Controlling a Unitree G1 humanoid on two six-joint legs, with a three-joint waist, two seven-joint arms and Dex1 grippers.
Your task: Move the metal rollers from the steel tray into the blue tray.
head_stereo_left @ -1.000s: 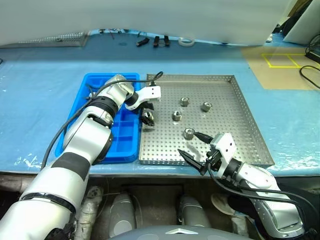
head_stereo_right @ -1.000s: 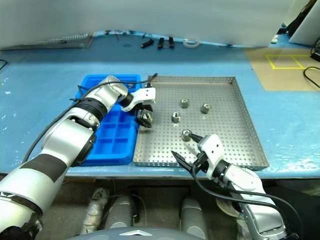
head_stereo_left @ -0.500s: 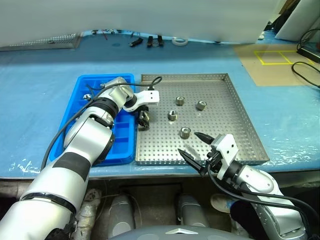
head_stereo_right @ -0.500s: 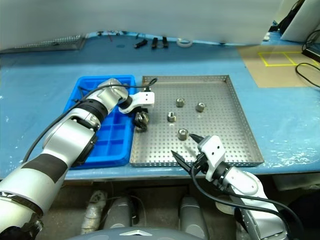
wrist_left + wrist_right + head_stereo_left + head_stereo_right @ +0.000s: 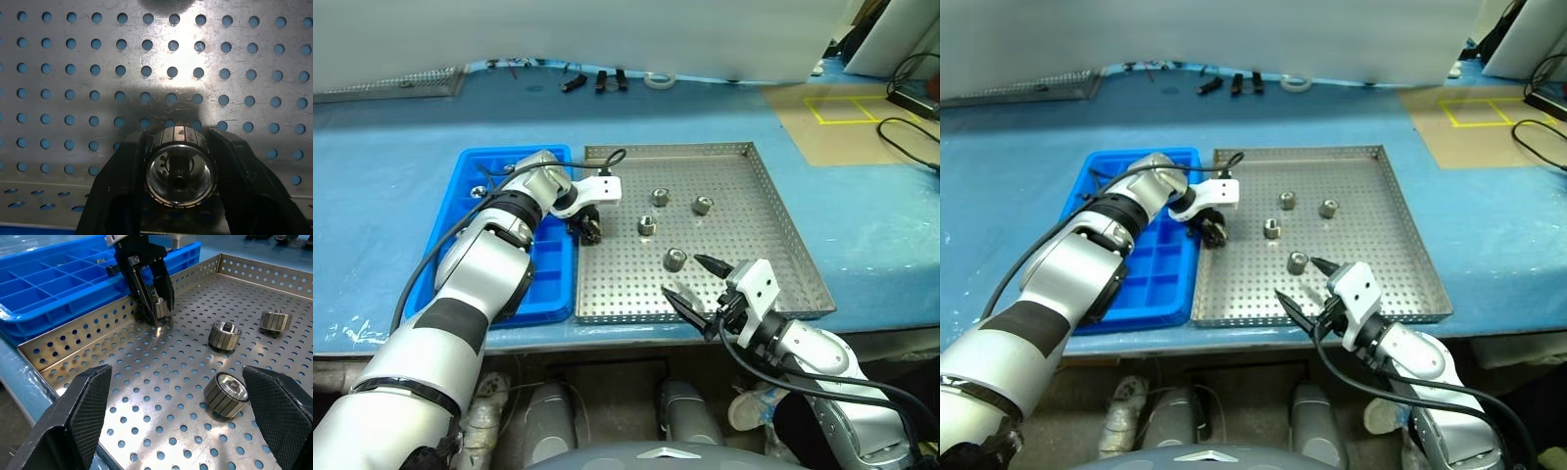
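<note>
L gripper (image 5: 588,228) is clenched on a metal roller (image 5: 180,167) in steel tray (image 5: 773,225), near blue tray (image 5: 470,196); R gripper (image 5: 690,285) is spread wide, holding nothing

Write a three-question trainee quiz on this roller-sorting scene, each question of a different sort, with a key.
1. True or false: the left gripper is shut on a roller over the steel tray.
2. How many loose metal rollers lie on the steel tray's floor, not counting the held one?
3. Multiple choice: where does the right gripper hover?
A. over the blue tray
B. near the steel tray's front rim, fingers apart
C. off the table's far edge

Key
1. True: the fingers press the roller's two sides.
2. Four.
3. B.
</note>
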